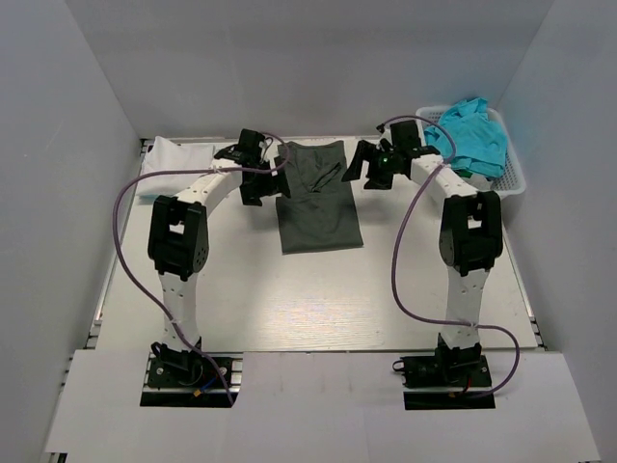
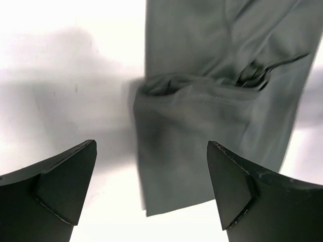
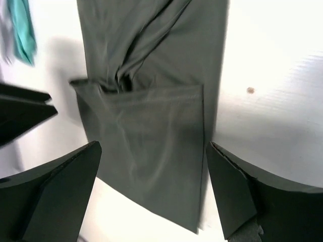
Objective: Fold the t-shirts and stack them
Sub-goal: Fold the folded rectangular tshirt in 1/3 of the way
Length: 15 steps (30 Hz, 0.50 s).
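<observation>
White table (image 1: 289, 309): charcoal t-shirt (image 1: 318, 198) lies narrow, sleeves folded in. My left gripper (image 2: 151, 145) and right gripper (image 3: 153, 145) flank it, jaws spread, empty, presumably to regrasp.

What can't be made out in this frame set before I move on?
White t-shirt, top view: washed out against the table, partly behind the left arm; folds unreadable.
Turquoise t-shirts, top view: heaped in the basket, count unclear.
Dark grey t-shirt, both wrist views: cut off by the top edge.
</observation>
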Tool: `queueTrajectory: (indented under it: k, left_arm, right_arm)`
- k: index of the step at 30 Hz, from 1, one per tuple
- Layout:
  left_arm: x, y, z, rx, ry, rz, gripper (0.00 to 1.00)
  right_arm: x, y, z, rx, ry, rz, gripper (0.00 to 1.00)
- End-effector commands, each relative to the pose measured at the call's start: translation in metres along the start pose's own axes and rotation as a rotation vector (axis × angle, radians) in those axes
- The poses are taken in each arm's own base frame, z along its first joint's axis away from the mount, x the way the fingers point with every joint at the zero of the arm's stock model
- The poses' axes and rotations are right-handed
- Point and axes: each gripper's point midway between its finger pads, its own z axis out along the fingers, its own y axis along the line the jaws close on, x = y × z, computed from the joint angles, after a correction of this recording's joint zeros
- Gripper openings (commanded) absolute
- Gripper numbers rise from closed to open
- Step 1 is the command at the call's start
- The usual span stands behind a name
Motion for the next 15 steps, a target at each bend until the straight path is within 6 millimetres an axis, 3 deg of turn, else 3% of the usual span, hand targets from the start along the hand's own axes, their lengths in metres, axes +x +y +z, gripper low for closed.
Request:
queueTrajectory:
  k: [1,5,8,9,11,12,13,14,15]
  left_arm:
    - [-0.013,-0.006,-0.028,0.008,-0.114,0.047,1.0]
    - [-0.01,-0.013,-0.02,0.068,-0.114,0.055,1.0]
    - [0.004,-0.026,-0.018,0.115,-0.072,0.072,1.0]
    - [0.004,-0.033,-0.026,0.148,-0.073,0.076,1.0]
    - [0.018,-0.037,-0.03,0.175,-0.046,0.084,1.0]
    - [0.032,-0.033,-0.03,0.156,-0.029,0.089,1.0]
    - [0.035,-0.034,-0.043,0.143,-0.045,0.098,1.0]
    - [0.052,-0.021,-0.042,0.108,-0.013,0.08,1.0]
    - [0.06,-0.02,-0.046,0.098,-0.009,0.077,1.0]
  right_arm:
    - [0.001,0.004,-0.01,0.009,-0.033,-0.277,0.9]
    - [0.01,-0.007,0.0,0.053,0.015,-0.322,0.9]
    - [0.025,-0.005,0.005,0.034,0.062,-0.329,0.9]
    - [0.033,-0.006,0.006,0.03,0.076,-0.325,0.9]
    - [0.036,0.001,-0.006,0.039,0.058,-0.321,0.9]
    - [0.049,-0.004,-0.006,0.047,0.076,-0.288,0.9]
    - [0.054,0.005,-0.021,0.028,0.057,-0.282,0.9]
    - [0.073,-0.007,-0.019,0.037,0.078,-0.222,0.9]
    - [0.078,-0.006,-0.024,0.028,0.076,-0.21,0.9]
